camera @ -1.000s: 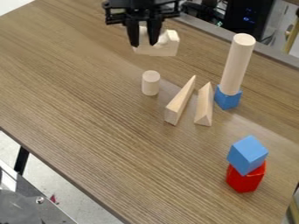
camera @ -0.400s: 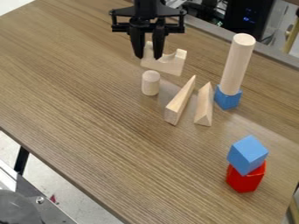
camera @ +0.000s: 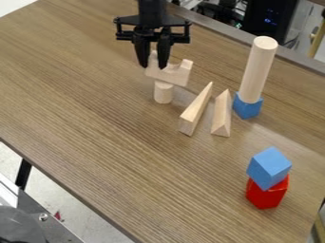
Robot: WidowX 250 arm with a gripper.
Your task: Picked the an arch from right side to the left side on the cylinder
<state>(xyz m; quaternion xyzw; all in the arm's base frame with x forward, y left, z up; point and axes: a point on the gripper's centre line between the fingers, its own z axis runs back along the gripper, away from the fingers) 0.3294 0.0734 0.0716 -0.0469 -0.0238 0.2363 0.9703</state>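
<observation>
My gripper [camera: 153, 67] is partly open, its fingers closed on one upright of the arch [camera: 178, 76]. I have the arch positioned at the top of the short cylinder [camera: 163, 94]; I cannot tell whether they touch. Adjacent: two wooden wedges [camera: 195, 110]. Beyond these, a tall cylinder [camera: 259, 71] stands on a blue block [camera: 247, 107].

Black arm [camera: 151, 10], black hand [camera: 153, 67] (knobbly crossbar [camera: 152, 37]).
</observation>
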